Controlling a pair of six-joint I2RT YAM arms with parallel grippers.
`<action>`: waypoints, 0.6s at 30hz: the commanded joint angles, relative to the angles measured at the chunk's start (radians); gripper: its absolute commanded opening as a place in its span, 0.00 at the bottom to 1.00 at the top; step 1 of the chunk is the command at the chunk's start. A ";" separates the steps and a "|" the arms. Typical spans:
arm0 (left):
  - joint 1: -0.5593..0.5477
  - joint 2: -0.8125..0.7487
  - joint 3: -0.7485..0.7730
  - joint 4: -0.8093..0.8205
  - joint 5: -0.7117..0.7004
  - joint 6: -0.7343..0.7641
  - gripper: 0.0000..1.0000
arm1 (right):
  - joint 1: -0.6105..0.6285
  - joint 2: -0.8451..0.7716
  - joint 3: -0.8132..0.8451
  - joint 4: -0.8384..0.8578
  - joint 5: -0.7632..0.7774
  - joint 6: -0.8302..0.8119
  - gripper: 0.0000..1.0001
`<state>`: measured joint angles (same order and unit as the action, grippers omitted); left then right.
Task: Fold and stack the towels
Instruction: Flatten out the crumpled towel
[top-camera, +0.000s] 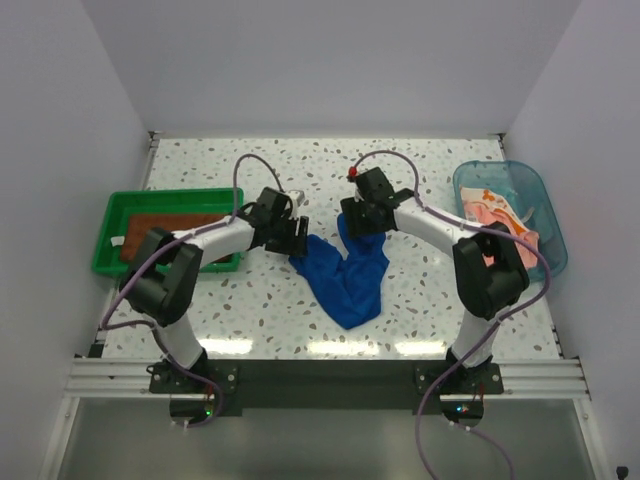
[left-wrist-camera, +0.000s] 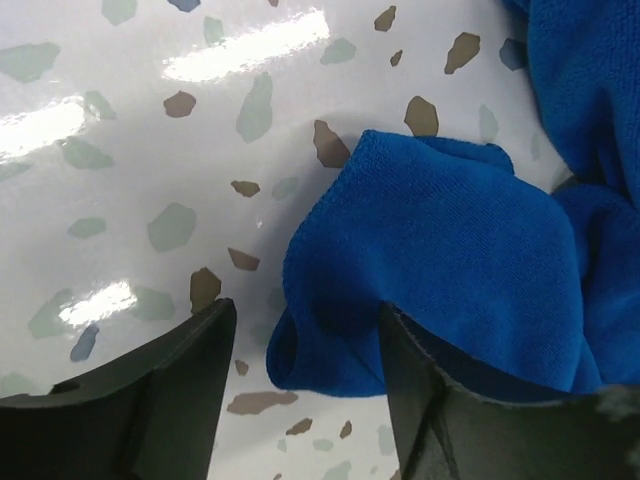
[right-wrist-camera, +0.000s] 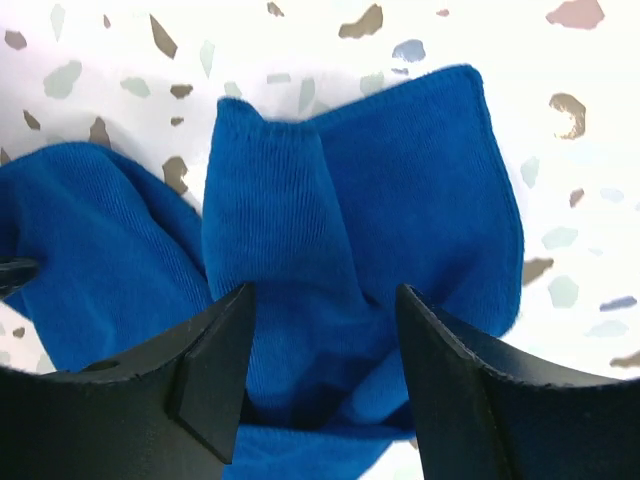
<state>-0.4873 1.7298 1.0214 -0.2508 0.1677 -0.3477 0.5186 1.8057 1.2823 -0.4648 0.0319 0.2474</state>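
Observation:
A royal blue towel (top-camera: 347, 275) lies crumpled in a V shape on the speckled table. My left gripper (top-camera: 298, 241) is open at its left tip. In the left wrist view a rolled corner of the towel (left-wrist-camera: 440, 240) lies between the spread fingers of this gripper (left-wrist-camera: 305, 335). My right gripper (top-camera: 358, 222) is open at the towel's right tip. In the right wrist view a bunched fold of the towel (right-wrist-camera: 350, 200) sits between the spread fingers of this gripper (right-wrist-camera: 325, 305). A rust-brown towel (top-camera: 175, 226) lies flat in the green tray. Pink (top-camera: 515, 243) and orange (top-camera: 480, 200) towels lie in the tub.
The green plastic tray (top-camera: 108, 232) stands at the left edge of the table. The clear blue plastic tub (top-camera: 545, 205) stands at the right edge. White walls close in the back and both sides.

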 joint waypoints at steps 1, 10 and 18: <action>-0.020 0.051 0.057 0.050 -0.019 0.027 0.62 | -0.003 0.030 0.045 0.080 -0.029 -0.016 0.61; -0.047 0.021 0.031 -0.002 -0.072 0.026 0.00 | -0.055 0.002 0.087 0.046 0.043 -0.030 0.00; -0.046 -0.335 0.045 -0.225 -0.338 0.024 0.00 | -0.232 -0.065 0.234 -0.044 0.151 0.016 0.00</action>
<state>-0.5327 1.5284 1.0325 -0.3939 -0.0406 -0.3294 0.3317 1.8069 1.4082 -0.4889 0.1097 0.2424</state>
